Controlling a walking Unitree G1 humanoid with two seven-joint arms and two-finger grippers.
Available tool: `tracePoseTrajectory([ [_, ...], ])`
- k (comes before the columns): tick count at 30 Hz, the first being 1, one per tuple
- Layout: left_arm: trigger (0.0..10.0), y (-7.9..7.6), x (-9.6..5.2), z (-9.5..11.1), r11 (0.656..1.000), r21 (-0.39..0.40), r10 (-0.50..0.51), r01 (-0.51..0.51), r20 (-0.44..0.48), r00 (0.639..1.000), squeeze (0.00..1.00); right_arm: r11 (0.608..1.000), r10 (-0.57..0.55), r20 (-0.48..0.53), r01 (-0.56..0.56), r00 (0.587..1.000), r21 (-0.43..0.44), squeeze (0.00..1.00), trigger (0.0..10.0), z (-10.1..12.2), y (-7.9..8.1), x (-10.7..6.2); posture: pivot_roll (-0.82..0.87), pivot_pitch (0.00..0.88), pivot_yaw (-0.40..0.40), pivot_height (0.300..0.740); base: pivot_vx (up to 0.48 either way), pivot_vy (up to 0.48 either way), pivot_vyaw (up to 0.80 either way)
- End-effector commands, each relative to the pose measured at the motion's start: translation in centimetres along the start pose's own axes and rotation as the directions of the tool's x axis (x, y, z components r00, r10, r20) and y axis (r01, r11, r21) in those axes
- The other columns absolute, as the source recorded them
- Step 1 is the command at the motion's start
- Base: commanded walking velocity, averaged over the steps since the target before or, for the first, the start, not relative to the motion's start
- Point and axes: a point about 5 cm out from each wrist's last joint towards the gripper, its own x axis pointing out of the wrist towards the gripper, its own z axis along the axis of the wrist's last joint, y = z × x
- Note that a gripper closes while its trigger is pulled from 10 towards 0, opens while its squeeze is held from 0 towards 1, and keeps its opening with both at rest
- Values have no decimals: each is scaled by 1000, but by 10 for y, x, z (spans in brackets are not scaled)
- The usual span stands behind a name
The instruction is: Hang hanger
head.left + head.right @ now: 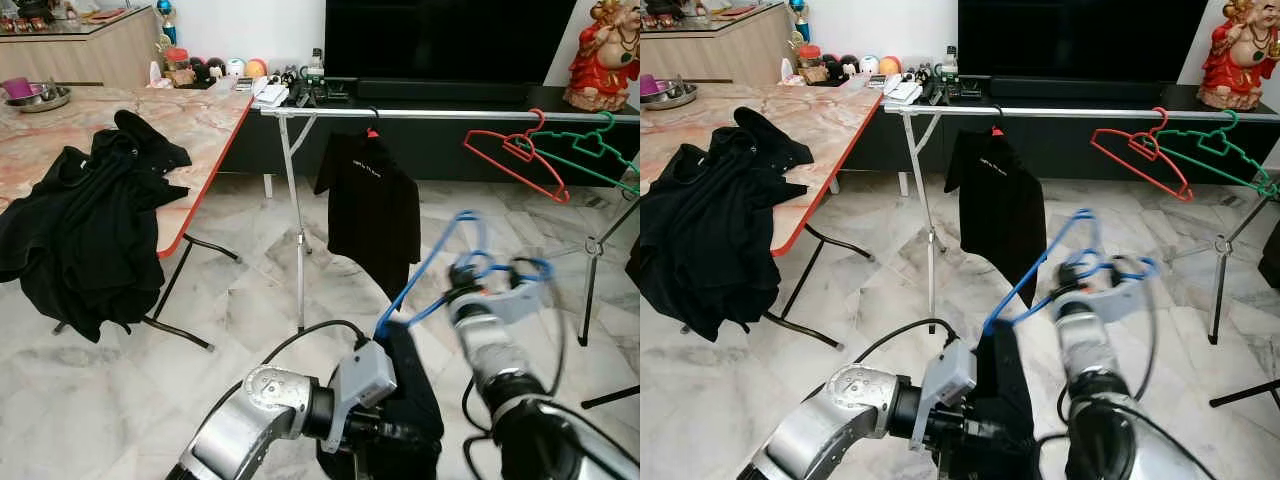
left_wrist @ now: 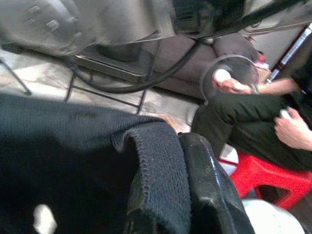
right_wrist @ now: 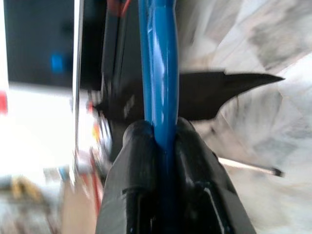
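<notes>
Right wrist view: right gripper (image 3: 163,141) clamps glossy blue hanger (image 3: 158,63).

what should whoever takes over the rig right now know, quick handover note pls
Right gripper: shut on the blue hanger, held up in front of the rack.
Left gripper: shut on the black garment, with only one end of that hanger at it.
Clothes rail: carries a black shirt, a red hanger and a green hanger; there is free space between shirt and red hanger.
Not done yet: getting the garment onto the hanger.
Left: hook it on the rail. More black clothes lie on the table.
</notes>
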Motion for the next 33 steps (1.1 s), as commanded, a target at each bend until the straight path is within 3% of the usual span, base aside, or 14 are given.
tracePoseTrajectory([
  [1, 0, -6, 6, 6, 999, 22, -31, 31, 17, 999, 0, 997, 14, 54, -18, 998, 79, 0, 10000, 7, 6, 1, 48, 53, -31, 740, 0, 0, 0],
  [5, 0, -4, 8, 6, 1000, 25, -8, 8, 22, 1000, 0, 968, -12, 63, -4, 998, 249, 0, 10000, 3, -8, -3, 47, 50, -33, 740, 0, 0, 0],
  [7, 0, -4, 8, 7, 1000, 26, -4, 3, 23, 1000, 0, 965, -29, 43, 17, 999, 260, 0, 10000, -1, -13, -5, 47, 50, -33, 740, 0, 0, 0],
  [9, 0, -2, 10, 8, 1000, 26, 7, -7, 28, 1000, 0, 941, -18, -8, 20, 1000, 337, 0, 10000, -10, -25, -11, 49, 48, -34, 740, 0, 0, 0],
  [15, 0, -4, 13, 8, 1000, 24, 8, -8, 31, 999, 0, 896, 125, -28, -100, 992, 433, 0, 10000, -13, -24, -15, 51, 48, -37, 740, 0, 0, 0],
  [17, 0, -5, 14, 7, 1000, 21, 1, -2, 33, 999, 0, 812, 299, 7, -258, 954, 523, 0, 10000, -8, -9, -17, 48, 49, -35, 740, 0, 0, 0],
  [20, 0, -6, 16, 7, 1000, 18, -4, 3, 33, 999, 0, 710, 479, 14, -397, 878, 582, 0, 10000, -8, 11, -21, 46, 48, -34, 740, 0, 0, 0],
  [21, 0, -6, 16, 7, 1000, 18, -4, 3, 33, 999, 0, 710, 479, 14, -397, 878, 582, 0, 10000, -8, 11, -21, 46, 48, -34, 740, 0, 0, 0],
  [23, 0, -6, 15, 7, 1000, 16, -1, 1, 32, 999, 0, 654, 556, -4, -435, 831, 619, 0, 10000, -13, 19, -25, 49, 48, -30, 740, 0, 0, 0],
  [24, 0, -6, 15, 7, 1000, 16, -1, 1, 32, 999, 0, 654, 556, -4, -435, 831, 619, 0, 10000, -13, 19, -25, 49, 48, -30, 740, 0, 0, 0],
  [25, 0, -6, 14, 6, 1000, 14, 2, -2, 30, 1000, 0, 606, 603, -4, -455, 798, 653, 0, 10000, -14, 22, -30, 52, 48, -25, 740, 0, 0, 0],
  [29, 0, -5, 14, 5, 1000, 12, 7, -7, 25, 1000, 0, 527, 690, -18, -486, 723, 697, 0, 10000, -16, 27, -39, 52, 47, -23, 740, 0, 0, 0],
  [30, 0, -5, 14, 5, 1000, 12, 7, -7, 25, 1000, 0, 527, 690, -18, -486, 723, 697, 0, 10000, -16, 27, -39, 52, 47, -23, 740, 0, 0, 0],
  [33, 0, -4, 14, 5, 1000, 14, 16, -17, 23, 1000, 0, 461, 764, -42, -498, 644, 734, 0, 10000, -19, 29, -49, 55, 45, -21, 740, 0, 0, 0],
])
